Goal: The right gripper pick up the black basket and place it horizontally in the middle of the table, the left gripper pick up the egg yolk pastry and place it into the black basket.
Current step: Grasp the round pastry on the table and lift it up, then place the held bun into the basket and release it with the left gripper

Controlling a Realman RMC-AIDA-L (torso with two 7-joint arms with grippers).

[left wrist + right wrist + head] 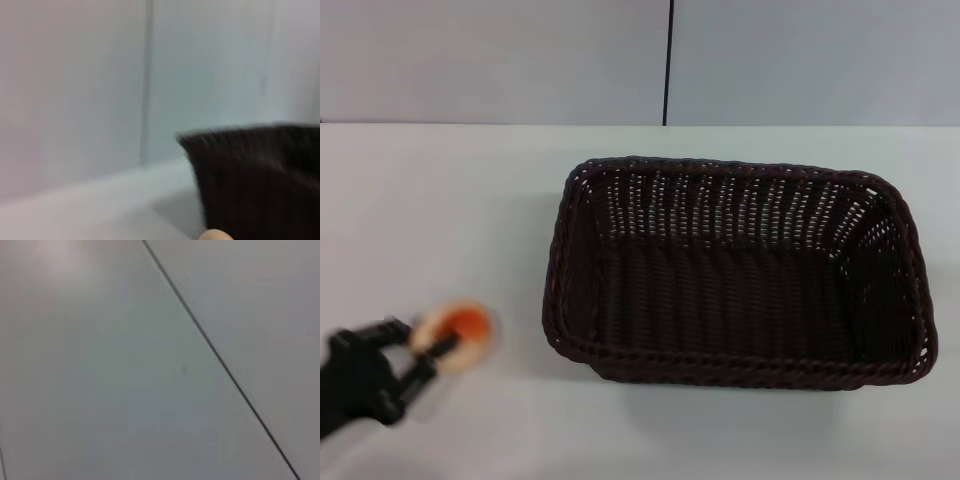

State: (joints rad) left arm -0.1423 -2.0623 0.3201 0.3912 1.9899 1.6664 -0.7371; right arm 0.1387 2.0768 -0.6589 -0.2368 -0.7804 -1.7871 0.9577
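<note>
The black basket [740,270] lies lengthwise on the white table [440,200], right of centre, and it is empty. My left gripper [438,343] is at the lower left, shut on the egg yolk pastry [457,328], a small cream bun with an orange-red top, held left of the basket. In the left wrist view the basket's dark side [255,180] shows, with a pale edge of the pastry [216,235] at the frame's border. My right gripper is out of view; its wrist view shows only a grey wall.
A grey wall with a dark vertical seam [668,60] stands behind the table's far edge. The right wrist view shows the same kind of seam [215,355] on plain grey panels.
</note>
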